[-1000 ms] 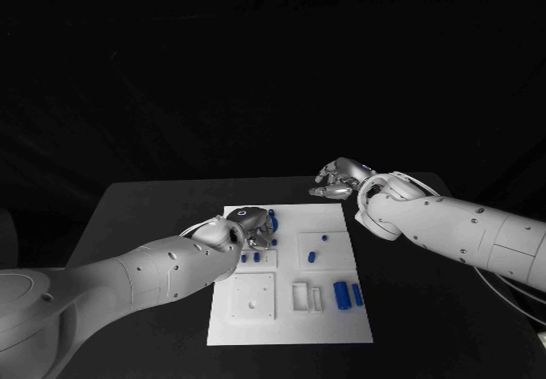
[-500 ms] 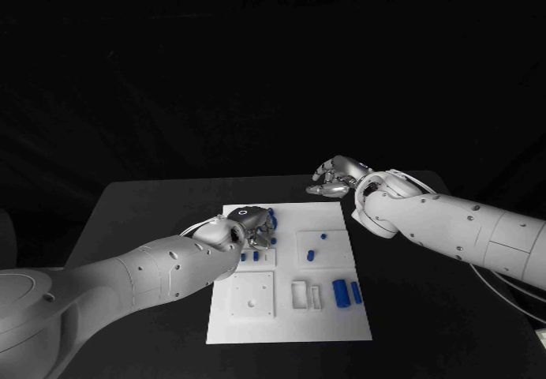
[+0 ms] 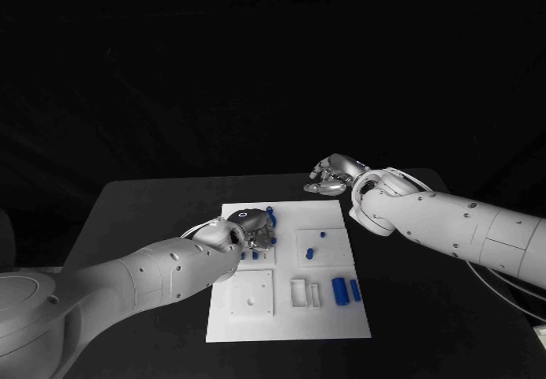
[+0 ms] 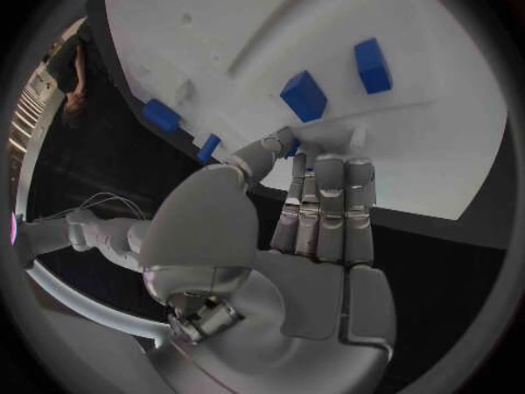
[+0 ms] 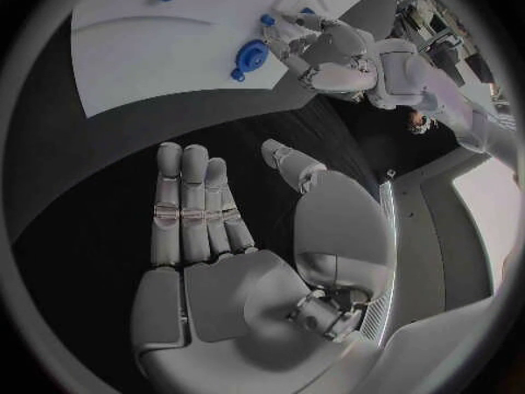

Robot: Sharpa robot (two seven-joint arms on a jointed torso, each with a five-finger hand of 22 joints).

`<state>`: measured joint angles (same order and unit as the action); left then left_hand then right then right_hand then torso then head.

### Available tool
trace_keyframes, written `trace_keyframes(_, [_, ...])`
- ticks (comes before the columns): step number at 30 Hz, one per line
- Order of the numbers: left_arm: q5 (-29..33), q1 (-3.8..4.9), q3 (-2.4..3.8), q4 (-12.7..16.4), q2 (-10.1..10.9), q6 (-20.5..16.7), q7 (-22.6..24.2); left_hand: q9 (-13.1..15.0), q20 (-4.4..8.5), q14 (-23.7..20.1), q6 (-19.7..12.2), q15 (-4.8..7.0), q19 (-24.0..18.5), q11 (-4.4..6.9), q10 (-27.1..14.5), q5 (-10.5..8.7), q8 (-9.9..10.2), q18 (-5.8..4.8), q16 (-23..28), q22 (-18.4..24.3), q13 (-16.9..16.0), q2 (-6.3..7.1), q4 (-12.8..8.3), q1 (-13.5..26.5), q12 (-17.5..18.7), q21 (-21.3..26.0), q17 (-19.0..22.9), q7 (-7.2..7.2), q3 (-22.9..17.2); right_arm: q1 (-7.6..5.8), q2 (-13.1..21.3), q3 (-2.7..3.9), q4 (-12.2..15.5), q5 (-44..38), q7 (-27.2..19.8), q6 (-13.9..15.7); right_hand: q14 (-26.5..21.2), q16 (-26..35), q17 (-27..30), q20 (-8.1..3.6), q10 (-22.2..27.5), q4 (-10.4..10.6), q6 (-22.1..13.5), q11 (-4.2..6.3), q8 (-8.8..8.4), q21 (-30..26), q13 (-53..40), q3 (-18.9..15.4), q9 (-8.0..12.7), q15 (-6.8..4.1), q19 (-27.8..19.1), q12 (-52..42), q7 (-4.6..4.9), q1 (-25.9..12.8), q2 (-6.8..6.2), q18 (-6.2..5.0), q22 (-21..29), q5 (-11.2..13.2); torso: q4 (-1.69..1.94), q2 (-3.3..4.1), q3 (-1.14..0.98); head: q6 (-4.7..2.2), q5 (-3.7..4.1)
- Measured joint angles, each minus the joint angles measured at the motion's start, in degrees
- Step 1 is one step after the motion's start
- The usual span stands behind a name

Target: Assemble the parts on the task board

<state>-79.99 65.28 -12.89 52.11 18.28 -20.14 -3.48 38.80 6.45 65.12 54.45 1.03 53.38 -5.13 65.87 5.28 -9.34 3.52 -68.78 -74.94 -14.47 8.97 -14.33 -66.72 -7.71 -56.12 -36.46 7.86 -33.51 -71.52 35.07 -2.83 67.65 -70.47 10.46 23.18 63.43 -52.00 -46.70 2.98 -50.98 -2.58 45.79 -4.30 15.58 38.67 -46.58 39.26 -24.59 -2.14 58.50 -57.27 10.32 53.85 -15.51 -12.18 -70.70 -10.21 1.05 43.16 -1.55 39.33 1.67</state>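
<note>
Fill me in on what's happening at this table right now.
The robot is assembling small blue parts on the white task board. Its left hand is down on the board's far left section, fingertips among the blue parts there. Its right hand hovers open above the black table just beyond the board's far edge, holding nothing.

Dark-draped lab, black table [image 3: 148, 205]

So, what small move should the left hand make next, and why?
Probably a small lowering of the left hand to close its fingertips on a blue part. It hovers over the task board with nothing visibly held, a blue part lies between its thumb and fingertips, and the right hand is off the board.
</note>
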Motion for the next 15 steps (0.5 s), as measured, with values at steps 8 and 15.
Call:
trace_keyframes(8, [0.68, -0.11, -0.03, -0.21, -0.31, -0.04, 0.46, -0.91, 0.29, 0.20, -0.64, 0.20, 0.30, 0.00, 0.00, -0.01, 0.43, -0.01, -0.67, 0.01, 0.49, -0.48, 0.00, 0.03, 1.06, -0.23, -0.29, 0.63, 0.00, 0.00, -0.12, 0.00, -0.04, 0.16, -0.18, 0.00, 0.12, 3.34, 0.87, 0.91, 0.50, -0.04, -0.32, -0.11, 0.00, -2.59, 2.66, -0.04, -0.11, 0.52, -0.27, 0.80, 0.31, 0.01, -0.01, -1.21, 1.19, 0.00, 0.05, -0.04, 0.00, 0.17, 0.13])
trace_keyframes(15, [1.19, -0.11, -0.03, -0.64, -0.64, -0.06, 0.54, -2.01, 0.28, 0.41, -2.31, -0.01, 0.31, 0.00, 0.00, -0.01, 1.42, -0.17, -0.67, 0.01, 1.00, -0.48, 0.00, 0.03, 1.97, -0.23, -0.28, 1.21, 0.00, 0.00, -0.14, 0.02, -0.03, 0.28, -0.25, 0.00, 0.33, 4.13, 0.81, 1.12, 0.51, -0.19, -0.57, -0.11, 0.21, -3.40, 3.41, -0.19, -0.10, 0.74, -0.47, 0.80, 0.36, 0.01, -0.01, -1.54, 1.43, 0.00, 0.03, -0.07, 0.01, 0.25, 0.18])
